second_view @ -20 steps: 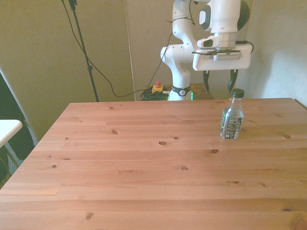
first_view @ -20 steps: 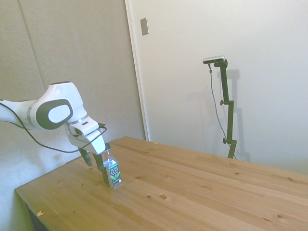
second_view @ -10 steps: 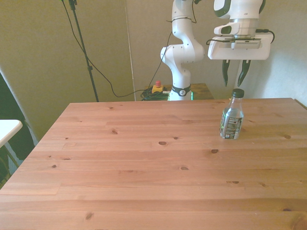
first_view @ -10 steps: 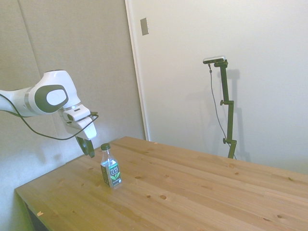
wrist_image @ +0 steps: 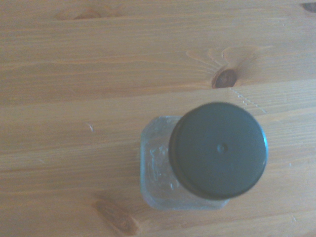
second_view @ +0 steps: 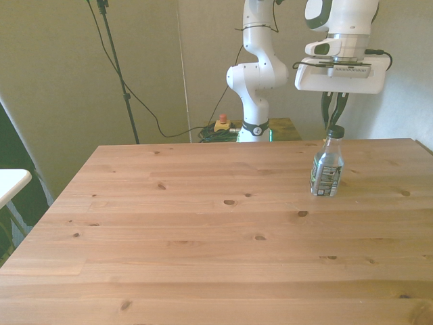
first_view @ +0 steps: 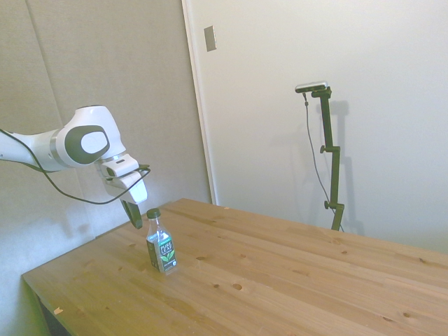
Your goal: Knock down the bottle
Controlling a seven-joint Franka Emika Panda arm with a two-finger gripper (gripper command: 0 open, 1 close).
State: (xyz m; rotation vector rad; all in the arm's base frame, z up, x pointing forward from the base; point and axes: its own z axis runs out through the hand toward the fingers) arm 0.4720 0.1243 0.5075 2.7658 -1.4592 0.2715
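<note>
Front view: bottle (second_view: pixel 327 167) stands upright on the tabletop (second_view: pixel 203 237), near the front view's right edge and toward the far side. Behind its dark cap (second_view: pixel 335 131), the tool (second_view: pixel 333 116) hangs with fingers drawn narrow, nearly together, holding nothing. Wrist view looks straight down on the cap (wrist_image: pixel 217 150).

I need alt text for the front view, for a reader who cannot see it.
A small clear bottle stands upright near the wooden table's right side in the front view. The white arm's gripper hangs just above its dark cap, fingers close together.
</note>
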